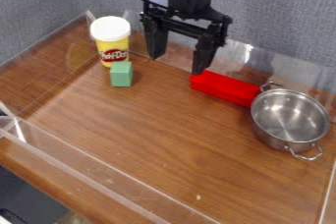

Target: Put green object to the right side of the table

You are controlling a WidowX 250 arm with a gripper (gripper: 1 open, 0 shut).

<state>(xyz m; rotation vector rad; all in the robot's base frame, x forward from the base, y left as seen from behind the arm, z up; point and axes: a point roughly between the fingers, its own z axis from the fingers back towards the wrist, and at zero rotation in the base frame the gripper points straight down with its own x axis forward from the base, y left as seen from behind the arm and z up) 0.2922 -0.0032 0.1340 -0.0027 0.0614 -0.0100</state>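
One steel pot (290,120); one red block (226,86); one yellow tub (110,41); one green object (121,73), small matte cube; gripper (184,55) spread wide, empty, above table (144,140).

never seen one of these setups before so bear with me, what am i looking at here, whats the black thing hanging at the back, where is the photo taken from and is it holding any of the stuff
The black thing is the end of a robot arm, and its forked tip is the claw, the part that grabs things. It points straight down with its two fingers spread wide and nothing between them, so it holds nothing.

There is only one picture, taken from in front of and above the table, looking down at an angle. The table is brown wood grain with low clear plastic walls around it.

On it, at the back left, stands a yellow tub with a white lid, and a small green block sits just in front of it. Right of the claw lies a red block, and beyond that, near the right edge, a shiny metal pot.
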